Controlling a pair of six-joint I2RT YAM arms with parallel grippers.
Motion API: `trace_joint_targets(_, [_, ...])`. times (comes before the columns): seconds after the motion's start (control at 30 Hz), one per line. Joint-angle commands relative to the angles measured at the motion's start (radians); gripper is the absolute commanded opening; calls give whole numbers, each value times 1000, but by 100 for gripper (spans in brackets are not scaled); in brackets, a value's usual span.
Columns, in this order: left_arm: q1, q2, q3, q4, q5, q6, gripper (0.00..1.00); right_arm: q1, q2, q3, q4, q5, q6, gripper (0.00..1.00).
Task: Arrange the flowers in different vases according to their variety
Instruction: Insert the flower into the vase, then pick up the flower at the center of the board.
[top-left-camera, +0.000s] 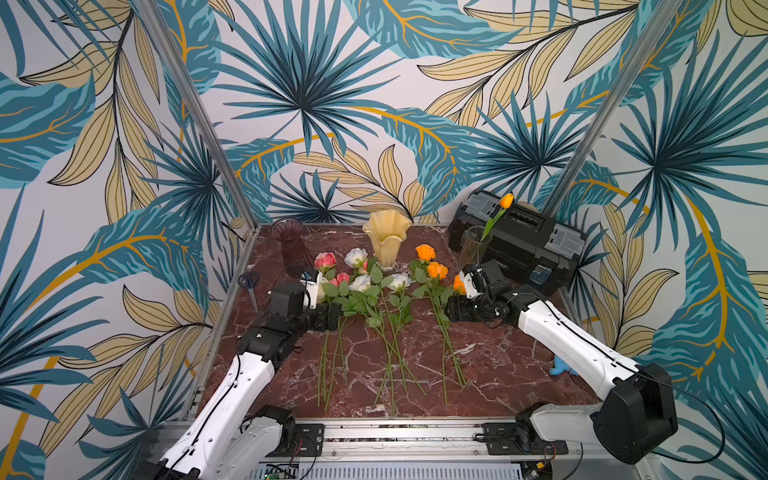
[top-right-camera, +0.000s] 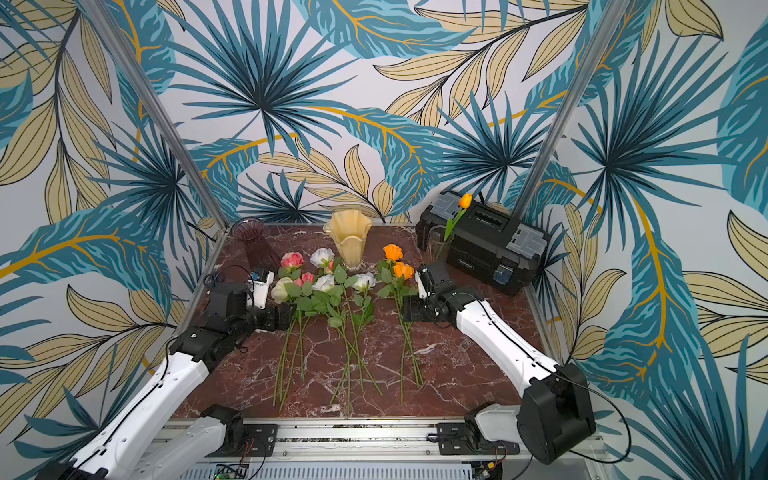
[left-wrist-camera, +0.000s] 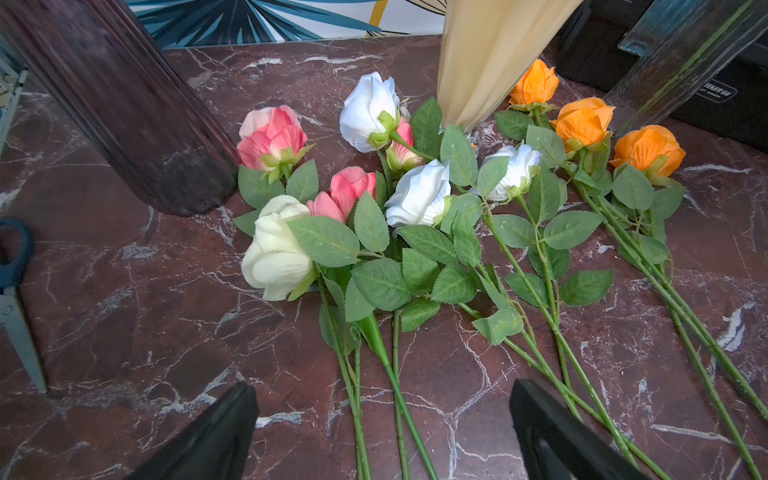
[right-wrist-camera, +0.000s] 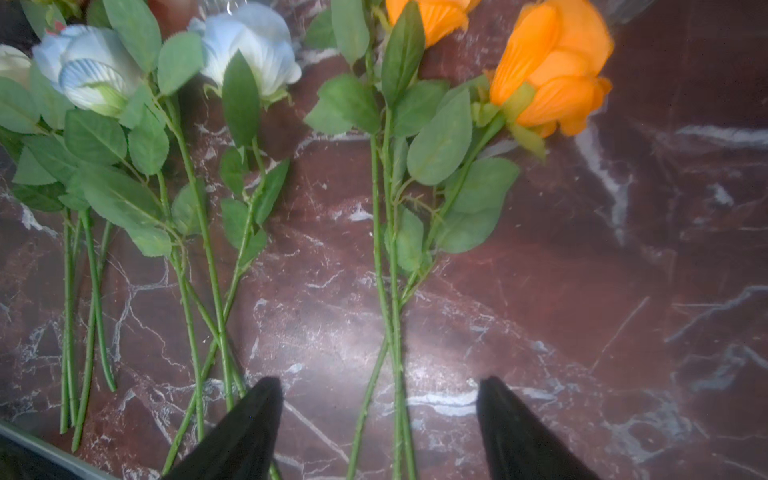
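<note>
**Flowers (top-left-camera: 365, 297) flat on the table, one tulip in a vase**

Marble table (top-left-camera: 498, 365). Most stems lie loose, heads toward the far wall and cut ends toward the near edge, in three rough bunches.
- Left bunch: pink roses (left-wrist-camera: 272, 137), with one cream rose (left-wrist-camera: 276, 249) among them.
- Middle bunch: white roses (left-wrist-camera: 419, 195), stems crossing. A small pink bud is tucked under the farthest white head.
- Right bunch: three orange roses (left-wrist-camera: 582, 120), stems crossing low down.

Three vases stand in a row along the far edge.
- Purple vase (top-left-camera: 293, 245): far left, just beside the pink heads.
- Cream vase (top-left-camera: 386, 237): centre, its foot among the white heads and leaves.
- Clear vase (top-left-camera: 473, 245): far right, just in front of the toolbox (top-left-camera: 523, 241). It holds one orange tulip (top-left-camera: 506, 200), which leans toward the toolbox.

Left gripper (left-wrist-camera: 382, 415): jaws spread wide over the left bunch's stems. Several stems lie well below the fingers; nothing is pinched.

Right gripper (right-wrist-camera: 378, 399): jaws apart, above the orange stems, with a clear gap on each side of them. The tips do not touch the table.

Scissors (top-left-camera: 249, 284) lie at the left edge, near the purple vase.
</note>
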Motion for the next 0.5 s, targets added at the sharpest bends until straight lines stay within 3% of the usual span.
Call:
trace_joint_targets(0.0, [-2,-10,33,-6,2,9,100,25,14,-43,-40,-14,49,74])
trace_joint_targets(0.23, [-2,-7,30,4,3,14,100,50,89,-41,-30,27,63,52])
trace_joint_targets(0.47, [-2,-9,31,-2,0,18,100,53,181,-39,10,72,88,48])
